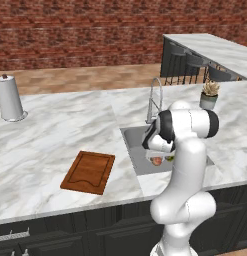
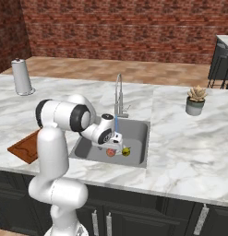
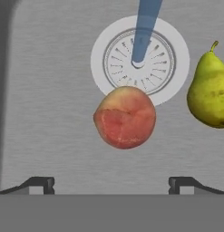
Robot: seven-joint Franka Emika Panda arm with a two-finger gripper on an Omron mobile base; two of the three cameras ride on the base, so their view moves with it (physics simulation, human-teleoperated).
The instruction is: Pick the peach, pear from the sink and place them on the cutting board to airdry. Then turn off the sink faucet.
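1. Here's the round pinkish-red peach (image 3: pixel 125 118), orange-blushed on top, lying on the floor of the rectangular brushed grey steel sink (image 3: pixel 50 90), overlapping the near edge of the white-ringed round drain (image 3: pixel 172 59).
2. Just beside it, not touching, lies the yellow-green pear (image 3: pixel 208 88), smooth-skinned, stem end up in the hand view.
3. A blue stream of water (image 3: pixel 144 27) runs down onto the drain from the slim chrome gooseneck faucet (image 2: pixel 118 94).
4. The two-finger gripper (image 3: pixel 111 183) hangs over the peach, its dark fingertips (image 3: pixel 41 183) spread wide apart, holding nothing.
5. The flat reddish-brown grooved wooden cutting board (image 1: pixel 89 171) lies bare on the veined white marble counter (image 1: pixel 55 135), left of the sink.
6. From the base views, the fruit looks close to the sink's front wall, though the arm hides part.
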